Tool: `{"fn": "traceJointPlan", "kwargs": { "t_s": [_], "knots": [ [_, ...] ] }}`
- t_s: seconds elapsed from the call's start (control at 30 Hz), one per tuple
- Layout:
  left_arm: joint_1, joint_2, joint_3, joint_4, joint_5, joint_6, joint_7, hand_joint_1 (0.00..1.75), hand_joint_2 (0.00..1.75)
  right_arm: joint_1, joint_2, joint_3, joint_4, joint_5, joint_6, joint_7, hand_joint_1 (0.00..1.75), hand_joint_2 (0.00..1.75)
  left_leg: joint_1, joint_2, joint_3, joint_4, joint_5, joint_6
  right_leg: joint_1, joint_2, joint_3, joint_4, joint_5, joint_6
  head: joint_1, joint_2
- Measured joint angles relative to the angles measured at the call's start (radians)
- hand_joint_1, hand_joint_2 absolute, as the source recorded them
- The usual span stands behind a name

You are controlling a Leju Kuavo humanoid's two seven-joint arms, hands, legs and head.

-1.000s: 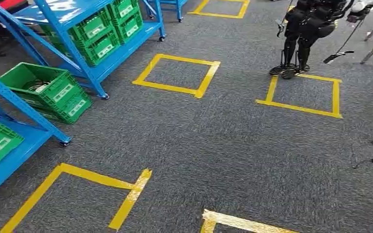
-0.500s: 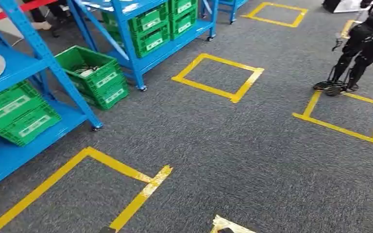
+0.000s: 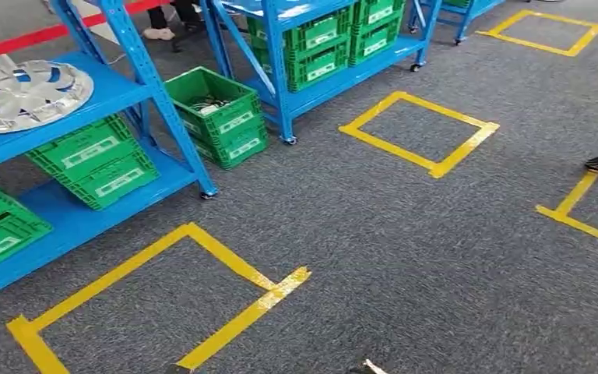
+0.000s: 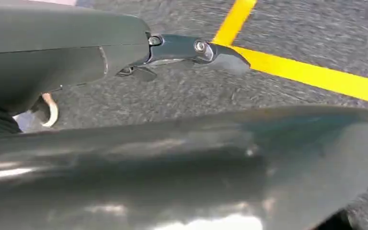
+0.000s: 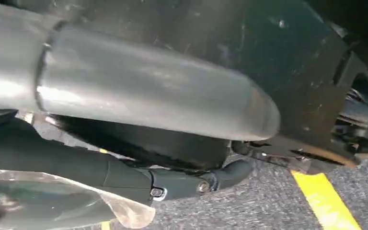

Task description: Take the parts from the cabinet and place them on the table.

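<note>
Your view has swung left: the shelf [image 3: 86, 97] with the hubcap [image 3: 23, 92] now fronts you, so pickup is near. Left hand [image 4: 124, 52] looks empty; whether the right hand [image 5: 124, 182] grasps the clear wrap I cannot tell.

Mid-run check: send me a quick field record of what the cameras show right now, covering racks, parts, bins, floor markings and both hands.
near rack: blue shelving at left
part on rack: silver wheel cover lying flat on the upper shelf
bins on near rack: green crates on the bottom shelf
floor bin: green crate between the two racks, something inside, unclear
far rack: second blue rack with green crates
floor: grey carpet, yellow tape squares
left hand: over the carpet, holds nothing
right hand: grip unclear; clear plastic close by
</note>
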Motion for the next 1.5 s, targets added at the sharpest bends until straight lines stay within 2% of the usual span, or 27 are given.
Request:
{"fn": "traceJointPlan", "kwargs": {
  "t_s": [0.07, 0.13, 0.2, 0.23, 0.27, 0.3, 0.4, 0.43, 0.47, 0.5, 0.57, 0.6, 0.67, 0.73, 0.77, 0.8, 0.9, 0.93, 1.0, 1.07, 1.13, 1.17, 1.23, 1.27, 1.3, 1.43, 1.5],
  "knots": [
    [-0.003, 0.000, 0.000, 0.000, 0.000, 0.000, -0.001, 0.00, 0.00, 0.004, 0.000, 0.000, 0.000, 0.000, -0.001, 0.000, 0.00, 0.00, 0.005, 0.020, -0.074, 0.155, -0.065, -0.006, 0.004, -0.034, 0.001, 0.000, -0.005, -0.006, 0.000, 0.000],
    [0.002, 0.000, 0.000, 0.000, 0.000, 0.000, -0.001, 0.00, 0.00, 0.004, -0.002, 0.000, 0.000, 0.000, -0.001, 0.001, 0.00, 0.00, 0.009, 0.024, -0.088, 0.187, -0.053, -0.009, 0.005, -0.060, 0.005, 0.000, -0.009, -0.006, 0.000, 0.000],
    [0.004, 0.001, 0.000, 0.000, 0.000, 0.000, -0.001, 0.00, 0.00, 0.003, -0.002, 0.000, 0.000, 0.001, -0.001, 0.001, 0.00, 0.00, 0.008, 0.035, -0.018, 0.048, 0.034, -0.003, 0.006, -0.084, 0.015, 0.000, -0.016, -0.004, 0.000, 0.000],
    [0.003, 0.001, 0.000, 0.000, 0.000, 0.000, -0.001, 0.00, 0.00, 0.003, -0.002, 0.000, 0.000, 0.002, -0.001, 0.001, 0.00, 0.00, 0.005, 0.057, 0.032, -0.048, 0.077, 0.005, 0.007, -0.095, 0.023, 0.000, -0.022, -0.001, 0.000, 0.000],
    [0.000, 0.002, 0.000, 0.000, 0.000, 0.000, -0.001, 0.00, 0.00, 0.004, -0.002, 0.000, 0.000, 0.002, -0.001, 0.001, 0.00, 0.00, -0.008, 0.119, 0.057, -0.089, 0.062, 0.013, 0.008, -0.104, 0.020, -0.002, -0.027, 0.004, 0.001, 0.000],
    [-0.004, 0.001, 0.000, 0.000, 0.000, 0.000, -0.001, 0.00, 0.00, 0.004, -0.002, 0.000, 0.000, 0.002, -0.001, 0.001, 0.00, 0.00, -0.018, 0.129, 0.061, -0.111, 0.058, 0.019, 0.016, -0.112, 0.026, 0.001, -0.033, 0.012, -0.003, 0.000],
    [0.001, 0.003, 0.000, 0.000, 0.001, 0.000, -0.001, 0.00, 0.00, 0.000, -0.002, 0.000, 0.000, 0.004, -0.002, 0.003, 0.00, 0.00, -0.017, 0.093, 0.054, -0.111, 0.059, 0.026, 0.019, -0.150, 0.041, -0.012, -0.033, 0.021, -0.001, 0.000],
    [0.002, 0.002, 0.000, 0.000, 0.001, 0.000, -0.001, 0.00, 0.00, 0.001, -0.002, 0.000, 0.000, 0.004, -0.002, 0.004, 0.00, 0.00, -0.004, 0.080, 0.063, -0.124, 0.067, 0.034, 0.016, -0.141, 0.038, -0.012, -0.043, 0.029, -0.003, 0.000],
    [0.003, 0.002, 0.000, 0.000, 0.001, 0.000, -0.001, 0.00, 0.00, 0.001, -0.003, 0.000, 0.000, 0.003, -0.002, 0.001, 0.00, 0.00, -0.001, 0.069, 0.067, -0.129, 0.068, 0.036, 0.013, -0.075, 0.032, 0.011, -0.058, 0.033, 0.007, 0.000],
    [0.000, 0.002, 0.000, 0.000, 0.000, 0.000, -0.001, 0.00, 0.00, -0.002, -0.003, 0.000, 0.000, 0.002, -0.002, -0.002, 0.00, 0.00, 0.001, 0.058, 0.066, -0.129, 0.069, 0.041, 0.012, -0.045, 0.004, 0.069, -0.089, 0.034, 0.010, 0.000],
    [-0.004, -0.001, 0.000, 0.000, -0.002, 0.000, -0.002, 0.00, 0.00, -0.002, -0.003, 0.000, 0.000, 0.000, -0.002, -0.002, 0.00, 0.00, 0.001, 0.032, 0.066, -0.128, 0.067, 0.045, 0.012, -0.027, -0.083, 0.236, -0.156, 0.037, 0.013, 0.000],
    [-0.004, -0.001, 0.000, 0.000, -0.002, 0.000, -0.002, 0.00, 0.00, -0.002, -0.003, 0.000, 0.000, 0.000, -0.002, -0.004, 0.00, 0.00, 0.001, 0.017, 0.067, -0.128, 0.067, 0.046, 0.012, -0.026, -0.121, 0.298, -0.167, 0.039, 0.013, 0.000],
    [0.000, 0.000, 0.000, 0.000, -0.002, 0.000, -0.002, 0.00, 0.00, -0.006, -0.003, 0.000, 0.000, 0.000, -0.002, -0.003, 0.00, 0.00, 0.003, -0.013, 0.072, -0.127, 0.066, 0.044, 0.011, -0.025, -0.125, 0.260, -0.104, 0.040, 0.013, 0.000],
    [0.000, -0.002, 0.000, 0.000, -0.002, 0.000, -0.002, 0.00, 0.00, -0.007, -0.003, 0.000, 0.000, 0.000, -0.002, -0.003, 0.00, 0.00, 0.008, -0.043, 0.077, -0.125, 0.062, 0.038, 0.005, -0.006, -0.059, 0.095, 0.000, 0.043, 0.014, 0.000],
    [0.000, -0.001, 0.000, 0.000, -0.002, 0.000, -0.002, 0.00, 0.00, -0.004, -0.003, 0.000, 0.000, 0.000, -0.002, -0.003, 0.00, 0.00, 0.009, -0.056, 0.075, -0.122, 0.059, 0.031, -0.003, 0.044, -0.033, 0.029, 0.015, 0.046, 0.015, 0.000],
    [-0.003, 0.000, 0.000, 0.000, -0.002, 0.000, -0.002, 0.00, 0.00, -0.001, -0.002, 0.000, 0.000, 0.000, 0.000, -0.003, 0.00, 0.00, 0.002, -0.071, 0.066, -0.106, 0.056, 0.024, -0.006, 0.063, -0.023, 0.000, 0.002, 0.042, 0.014, 0.000],
    [0.004, 0.001, 0.000, 0.000, -0.002, 0.000, 0.002, 0.00, 0.00, -0.006, -0.002, 0.000, 0.000, 0.001, 0.000, -0.003, 0.00, 0.00, 0.010, -0.096, 0.060, -0.116, 0.067, 0.008, 0.003, 0.037, -0.016, 0.012, 0.005, 0.024, 0.013, 0.000],
    [0.005, 0.002, 0.000, 0.001, -0.002, 0.000, 0.005, 0.00, 0.00, -0.006, 0.000, 0.000, 0.000, 0.001, 0.000, -0.002, 0.00, 0.00, 0.010, -0.107, 0.059, -0.114, 0.064, 0.005, -0.005, 0.024, -0.012, 0.006, 0.009, 0.016, 0.012, 0.000],
    [0.002, 0.001, 0.000, 0.001, -0.002, 0.000, 0.009, 0.00, 0.00, -0.005, 0.000, 0.000, 0.000, 0.002, 0.000, -0.002, 0.00, 0.00, 0.005, -0.017, 0.030, -0.046, 0.020, -0.005, -0.003, -0.002, -0.006, 0.003, 0.007, 0.002, -0.001, 0.000],
    [-0.003, 0.001, 0.000, 0.001, -0.002, 0.000, 0.013, 0.00, 0.00, 0.001, 0.000, 0.000, 0.000, 0.002, 0.000, -0.002, 0.00, 0.00, 0.010, 0.014, -0.040, 0.098, -0.043, -0.013, 0.003, -0.035, -0.004, 0.003, 0.003, -0.004, -0.001, 0.000],
    [-0.001, 0.001, 0.000, 0.001, -0.002, 0.000, 0.017, 0.00, 0.00, 0.001, -0.001, 0.000, 0.000, 0.000, 0.002, 0.000, 0.00, 0.00, 0.012, 0.021, -0.074, 0.167, -0.055, -0.015, 0.004, -0.060, -0.002, 0.003, -0.001, -0.006, -0.002, 0.000],
    [0.002, 0.002, 0.000, 0.001, -0.002, 0.000, 0.019, 0.00, 0.00, 0.001, -0.001, 0.000, 0.000, 0.000, 0.002, 0.001, 0.00, 0.00, 0.012, 0.024, -0.064, 0.145, -0.031, -0.013, 0.005, -0.072, 0.000, 0.003, -0.004, -0.006, -0.002, 0.000],
    [0.002, 0.002, 0.000, 0.001, -0.003, 0.000, 0.020, 0.00, 0.00, 0.001, -0.001, 0.000, 0.000, 0.000, 0.003, 0.002, 0.00, 0.00, 0.008, 0.046, 0.009, -0.002, 0.058, 0.000, 0.008, -0.096, 0.009, 0.003, -0.010, -0.005, -0.002, 0.000],
    [0.001, 0.002, 0.000, 0.001, -0.003, -0.002, 0.020, 0.00, 0.00, 0.001, -0.001, 0.000, 0.000, 0.001, 0.004, 0.004, 0.00, 0.00, 0.001, 0.089, 0.045, -0.075, 0.086, 0.011, 0.009, -0.105, 0.014, 0.002, -0.014, -0.003, -0.001, 0.000],
    [-0.003, 0.002, 0.000, 0.001, -0.004, -0.004, 0.020, 0.00, 0.00, 0.002, -0.001, 0.000, 0.000, 0.002, 0.004, 0.005, 0.00, 0.00, -0.014, 0.134, 0.055, -0.094, 0.065, 0.016, 0.016, -0.115, 0.014, 0.003, -0.019, 0.004, -0.001, 0.000],
    [-0.002, 0.002, 0.000, 0.001, -0.010, -0.004, 0.022, 0.00, 0.00, -0.002, -0.002, 0.000, 0.000, 0.008, 0.005, 0.008, 0.00, 0.00, -0.012, 0.084, 0.057, -0.120, 0.066, 0.029, 0.023, -0.165, 0.034, -0.010, -0.027, 0.025, 0.000, 0.000],
    [0.002, 0.001, 0.000, 0.001, -0.011, -0.003, 0.024, 0.00, 0.00, -0.002, -0.003, 0.000, 0.000, 0.013, 0.010, 0.005, 0.00, 0.00, 0.001, 0.064, 0.068, -0.132, 0.073, 0.040, 0.017, -0.072, 0.011, 0.036, -0.064, 0.031, 0.007, 0.000]
  ]
}}
